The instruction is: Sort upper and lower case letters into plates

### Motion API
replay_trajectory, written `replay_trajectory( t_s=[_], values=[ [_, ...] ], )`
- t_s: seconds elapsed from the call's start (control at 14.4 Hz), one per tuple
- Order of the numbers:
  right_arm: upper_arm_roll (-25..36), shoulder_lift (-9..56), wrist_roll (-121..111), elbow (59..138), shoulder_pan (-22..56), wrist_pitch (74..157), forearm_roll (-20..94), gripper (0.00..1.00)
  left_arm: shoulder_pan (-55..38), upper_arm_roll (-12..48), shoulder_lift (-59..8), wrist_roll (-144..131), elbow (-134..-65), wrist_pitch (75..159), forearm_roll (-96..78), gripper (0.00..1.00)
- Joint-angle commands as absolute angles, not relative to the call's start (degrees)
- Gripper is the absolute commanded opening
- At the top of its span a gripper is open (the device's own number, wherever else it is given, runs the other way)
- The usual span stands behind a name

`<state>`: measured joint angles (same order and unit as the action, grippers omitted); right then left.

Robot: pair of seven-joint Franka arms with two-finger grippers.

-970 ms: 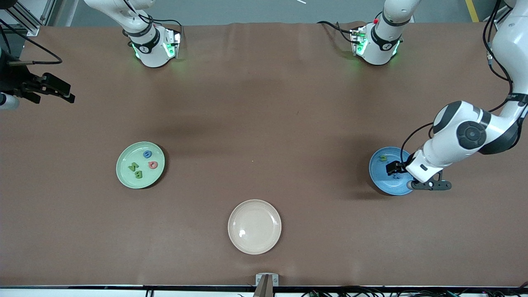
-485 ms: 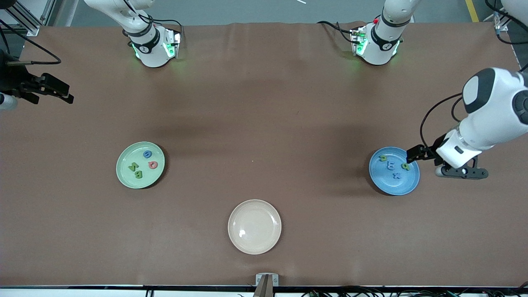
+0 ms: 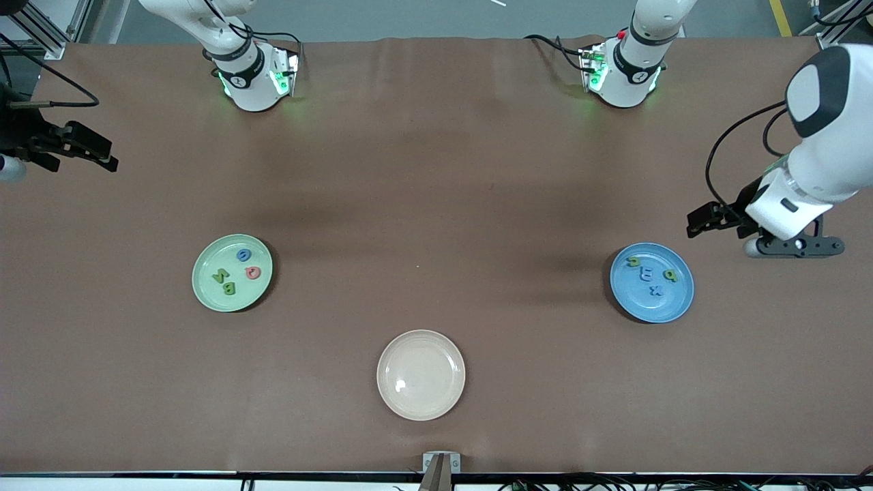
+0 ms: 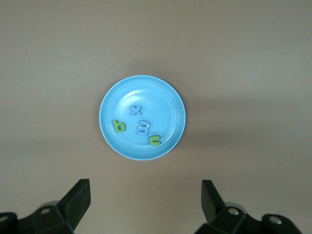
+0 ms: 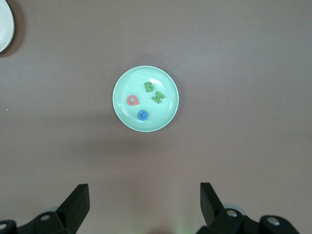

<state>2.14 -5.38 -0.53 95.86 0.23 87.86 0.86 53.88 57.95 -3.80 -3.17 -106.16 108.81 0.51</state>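
Note:
The blue plate (image 3: 651,303) holds several small letters: a green n (image 3: 633,260), a blue letter (image 3: 646,274), a green b (image 3: 671,275) and a blue x (image 3: 656,290). It also shows in the left wrist view (image 4: 161,95). The mint green plate (image 3: 204,293) holds a blue G (image 3: 243,255), a pink Q (image 3: 253,273), a green N (image 3: 220,276) and a green B (image 3: 230,288); it also shows in the right wrist view (image 5: 165,117). My left gripper (image 3: 709,219) (image 4: 144,187) is open and empty, up over bare table beside the blue plate. My right gripper (image 3: 89,146) (image 5: 145,190) is open and empty, waiting at the right arm's end of the table.
A cream-beige plate (image 3: 421,374) with nothing in it lies nearest the front camera, midway between the two other plates; its edge shows in the right wrist view (image 5: 5,29). The two arm bases (image 3: 256,75) (image 3: 624,71) stand along the table's back edge.
My left gripper has lifted off the blue plate and drawn away toward the left arm's end of the table. The plate's letters now show. The right arm has barely moved.

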Motion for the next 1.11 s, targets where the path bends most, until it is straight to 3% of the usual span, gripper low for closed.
replay_trajectory(
  t_s=[0.0,0.42,1.04],
  values=[
    [2.02,-7.21,-0.53,97.91,0.35,88.59,0.09,1.0,54.05,54.85,-0.26,1.31,-103.29,104.34,-4.9,1.0],
    [2.02,-7.21,-0.35,98.0,0.44,88.07,0.7,1.0,53.97,54.67,-0.44,-0.43,-95.63,99.32,-4.22,1.0],
    [2.02,-7.21,-2.36,98.0,0.27,88.24,1.14,1.0,53.44,55.72,-1.32,-5.8,-93.34,98.79,-2.55,1.0]
  ],
)
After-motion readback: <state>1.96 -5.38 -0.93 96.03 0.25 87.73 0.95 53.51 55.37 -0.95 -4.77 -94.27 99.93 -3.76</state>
